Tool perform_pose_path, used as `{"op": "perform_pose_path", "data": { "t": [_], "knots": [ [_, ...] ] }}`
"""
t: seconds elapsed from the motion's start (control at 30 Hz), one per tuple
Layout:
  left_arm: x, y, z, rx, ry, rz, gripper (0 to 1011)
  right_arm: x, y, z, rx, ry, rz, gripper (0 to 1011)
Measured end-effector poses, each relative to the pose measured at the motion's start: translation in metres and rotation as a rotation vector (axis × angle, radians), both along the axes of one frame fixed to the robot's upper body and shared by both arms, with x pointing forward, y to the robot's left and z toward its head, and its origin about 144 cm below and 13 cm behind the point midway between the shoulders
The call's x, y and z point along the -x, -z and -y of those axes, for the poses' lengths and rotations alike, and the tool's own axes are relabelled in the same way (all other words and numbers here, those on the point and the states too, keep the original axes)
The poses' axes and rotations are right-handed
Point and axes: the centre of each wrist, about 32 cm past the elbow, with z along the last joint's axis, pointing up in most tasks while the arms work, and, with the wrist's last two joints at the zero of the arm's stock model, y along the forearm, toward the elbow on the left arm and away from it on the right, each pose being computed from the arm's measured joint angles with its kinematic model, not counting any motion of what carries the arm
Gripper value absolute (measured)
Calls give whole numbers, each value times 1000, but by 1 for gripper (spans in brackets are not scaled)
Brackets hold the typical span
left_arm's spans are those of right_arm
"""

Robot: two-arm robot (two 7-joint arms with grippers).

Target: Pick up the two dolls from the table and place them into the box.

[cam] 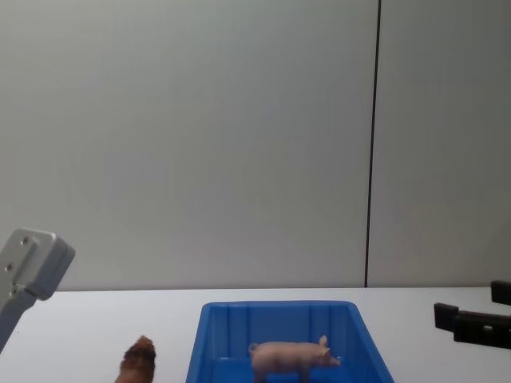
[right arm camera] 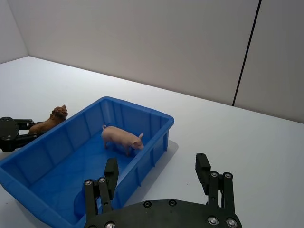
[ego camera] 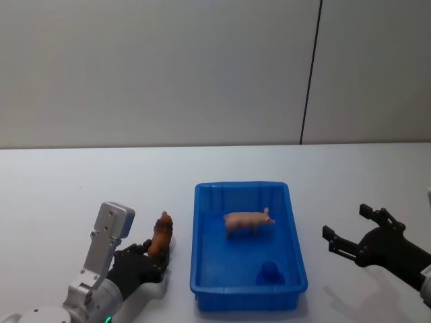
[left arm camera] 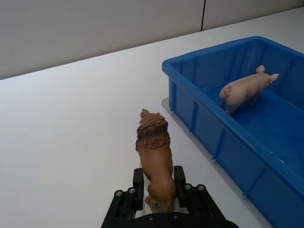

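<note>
The left hand is closed on the hind end of the brown doll, one black finger pressed to each flank. In the head view this hand sits near the front edge of the table, just beside the left long wall of the box but not touching it. The brown doll points away from the robot, its shaggy head toward the far edge; whether its feet touch the table cannot be told. From the chest view its head shows just left of the box.

The right hand hangs open over the table to the right of the box, well apart from it, with its fingers spread wide and nothing between them.

The pink pig doll stands upright on the floor of the box, in the half farther from the robot, its snout toward the right long wall. The right wrist view shows the pig standing on all four legs inside the box.
</note>
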Motion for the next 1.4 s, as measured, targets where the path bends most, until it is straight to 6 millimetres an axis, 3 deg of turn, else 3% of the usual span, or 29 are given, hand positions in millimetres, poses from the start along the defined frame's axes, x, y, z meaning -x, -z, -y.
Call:
{"op": "perform_pose_path", "data": {
  "t": [0.13, 0.23, 0.53, 0.97, 1.4],
  "knots": [
    [0, 1, -1, -2, 1, -1, 342, 0, 0, 0, 0, 0, 0, 1001],
    [0, 1, -1, -3, 1, 0, 321, 0, 0, 0, 0, 0, 0, 1001],
    [1, -5, -2, -11, -3, 30, 317, 0, 0, 0, 0, 0, 0, 1001],
    [0, -32, 0, -18, -3, 164, 317, 0, 0, 0, 0, 0, 0, 1001],
    [-12, -55, 28, -4, 115, 268, 317, 0, 0, 0, 0, 0, 0, 1001]
  ]
}}
